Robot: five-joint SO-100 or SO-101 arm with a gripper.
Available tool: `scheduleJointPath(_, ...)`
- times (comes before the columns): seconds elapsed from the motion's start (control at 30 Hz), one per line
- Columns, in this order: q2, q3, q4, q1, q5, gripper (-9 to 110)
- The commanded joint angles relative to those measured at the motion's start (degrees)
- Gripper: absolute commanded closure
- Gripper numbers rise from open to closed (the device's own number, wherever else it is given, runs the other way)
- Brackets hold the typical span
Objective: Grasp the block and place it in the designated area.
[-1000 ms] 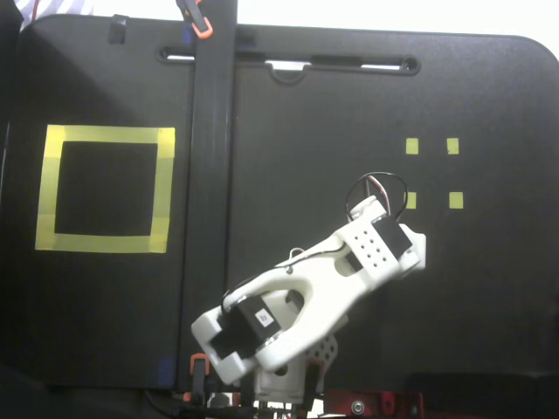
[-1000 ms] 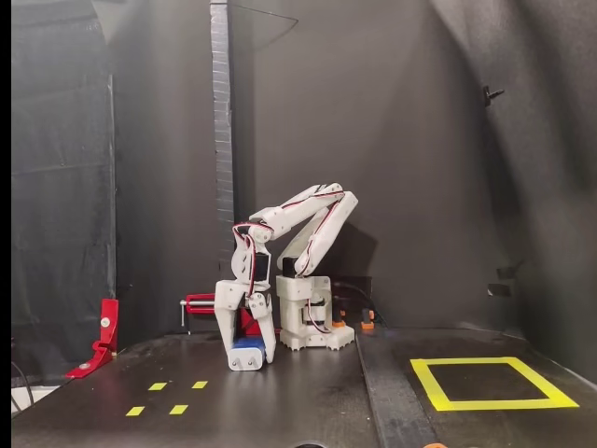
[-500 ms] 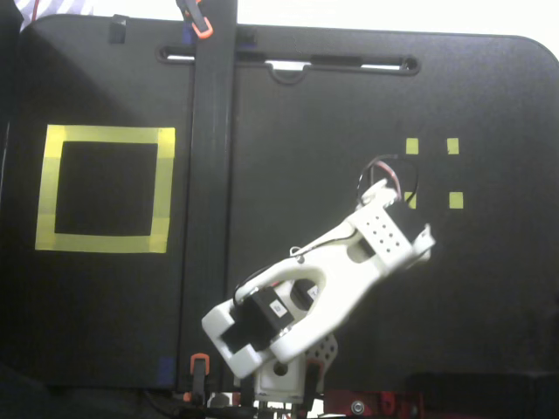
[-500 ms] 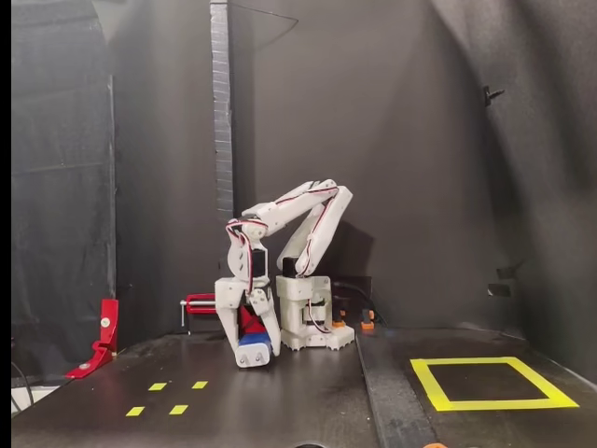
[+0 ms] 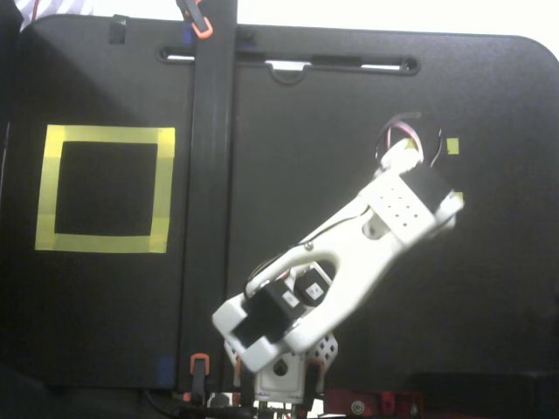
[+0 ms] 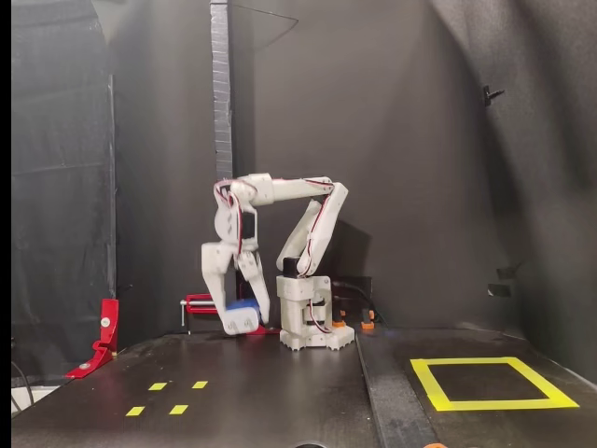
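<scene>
Above the black table, the tool seems to grip the blue block, far from the yellow square.

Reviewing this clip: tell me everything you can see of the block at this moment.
The block appears only in the side-on fixed view, blue with a broad white end face, gripped between the white fingers of the hand, lifted clear of the black table. Only the fingers touch it. Its prongs and exact tilt are too small to make out. In the top-down fixed view the arm hides it entirely. It hangs far from the yellow-taped designated area.
</scene>
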Motion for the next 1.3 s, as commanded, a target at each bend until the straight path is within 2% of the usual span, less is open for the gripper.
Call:
scheduleJointPath(0.0,-0.62,-6.5,2.9,-0.26,0.35,83)
scheduleJointPath(0.53,-0.97,-9.93,5.01,-2.64,3.25,83)
scheduleJointPath(0.83,-5.19,-9.93,1.32,-17.14,22.24,83)
scheduleJointPath(1.27,-7.47,-10.02,-0.88,-38.67,42.89,83)
